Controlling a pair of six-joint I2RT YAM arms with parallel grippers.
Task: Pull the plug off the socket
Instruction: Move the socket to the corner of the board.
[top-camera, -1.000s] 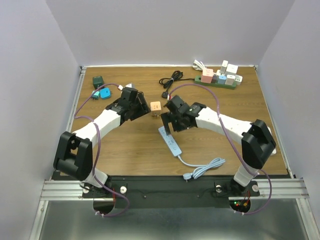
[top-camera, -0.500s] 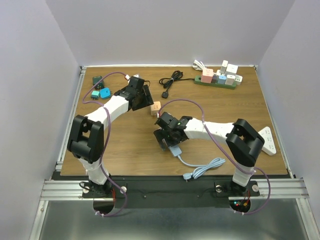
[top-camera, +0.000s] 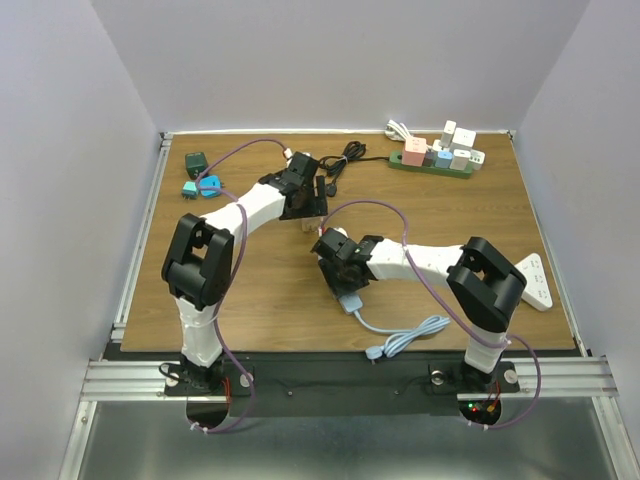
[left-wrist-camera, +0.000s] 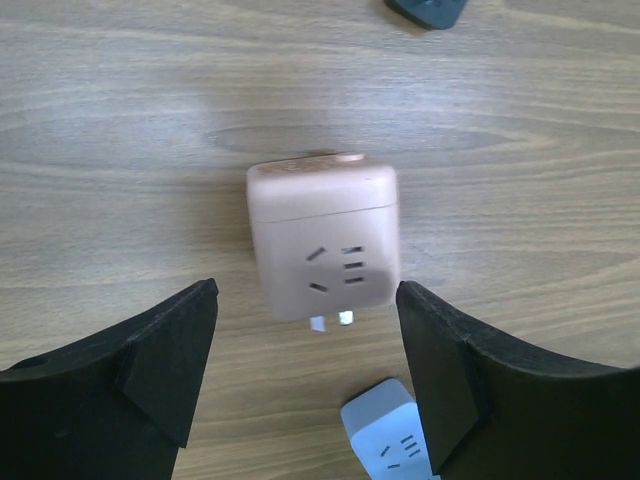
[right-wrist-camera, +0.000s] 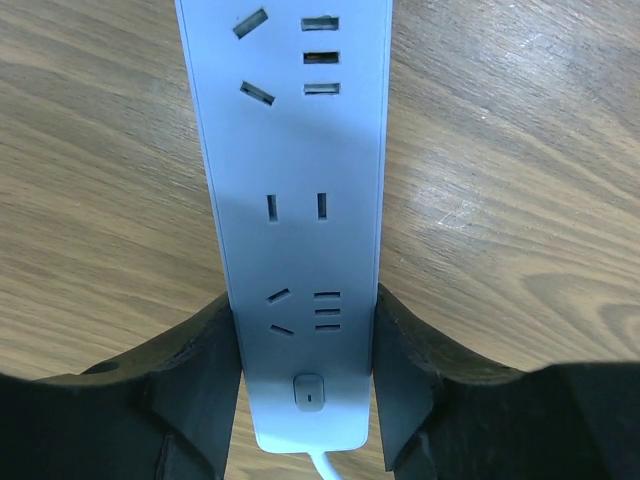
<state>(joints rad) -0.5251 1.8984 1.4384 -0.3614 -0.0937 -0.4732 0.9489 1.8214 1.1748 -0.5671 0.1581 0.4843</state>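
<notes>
The plug is a pink cube adapter (left-wrist-camera: 322, 240) lying on the wooden table with its metal prongs bare and apart from the socket, a light blue power strip (right-wrist-camera: 295, 200). My left gripper (left-wrist-camera: 305, 305) is open above the cube, a finger on either side, not touching it. In the top view the left gripper (top-camera: 306, 196) covers most of the cube (top-camera: 311, 223). My right gripper (right-wrist-camera: 305, 335) is shut on the power strip at its switch end, with both fingers pressed on its long sides. The strip's near end (top-camera: 349, 298) shows under the right gripper (top-camera: 340, 265).
A green power strip with several adapters (top-camera: 437, 158) and a black cable (top-camera: 343, 158) lie at the back. A dark adapter (top-camera: 196, 161) and blue pieces (top-camera: 208, 185) sit back left. A white strip (top-camera: 535, 280) lies right. The light blue cord coils (top-camera: 410, 338) near the front edge.
My left arm has swung right and now hovers open over the pink cube. My right gripper came down and closed on the light blue strip, then stayed there.
</notes>
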